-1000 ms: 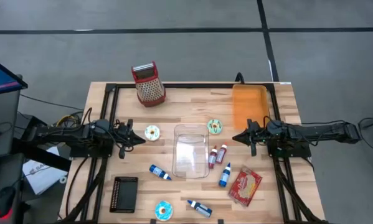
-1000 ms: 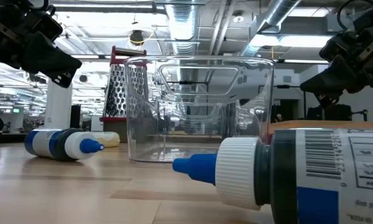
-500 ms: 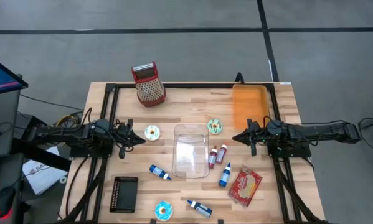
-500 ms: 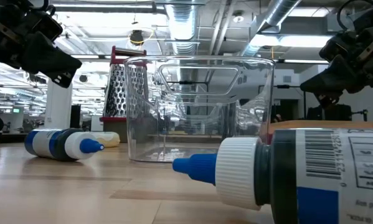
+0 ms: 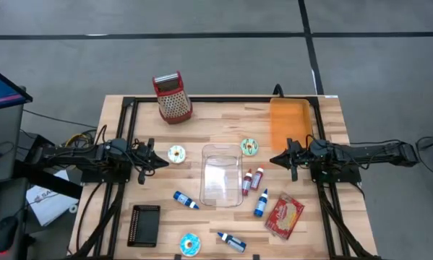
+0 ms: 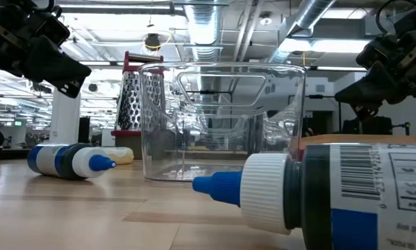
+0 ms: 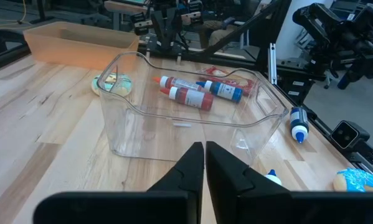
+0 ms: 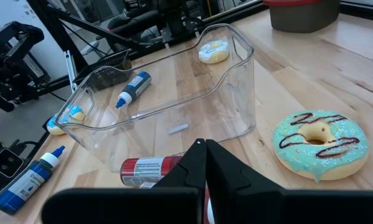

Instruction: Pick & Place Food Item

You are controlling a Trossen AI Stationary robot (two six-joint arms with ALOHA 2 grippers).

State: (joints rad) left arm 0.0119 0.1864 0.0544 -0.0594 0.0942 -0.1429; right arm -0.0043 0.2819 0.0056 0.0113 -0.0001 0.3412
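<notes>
Three iced doughnuts lie flat on the wooden table: a pale one (image 5: 176, 154) left of the clear tub (image 5: 222, 175), a green one (image 5: 249, 147) (image 8: 320, 144) at the tub's far right corner, and a blue one (image 5: 190, 244) near the front edge. My left gripper (image 5: 158, 162) (image 7: 204, 149) hovers shut at the table's left, pointing at the tub. My right gripper (image 5: 275, 159) (image 8: 202, 146) hovers shut at the right, just beside the green doughnut. Neither holds anything.
Two red bottles (image 5: 251, 180) and three blue bottles (image 5: 186, 200) (image 5: 261, 203) (image 5: 231, 241) lie around the tub. A red snack packet (image 5: 285, 216) lies front right, a black basket (image 5: 144, 225) front left. A grater (image 5: 172, 97) and an orange tray (image 5: 289, 121) stand at the back.
</notes>
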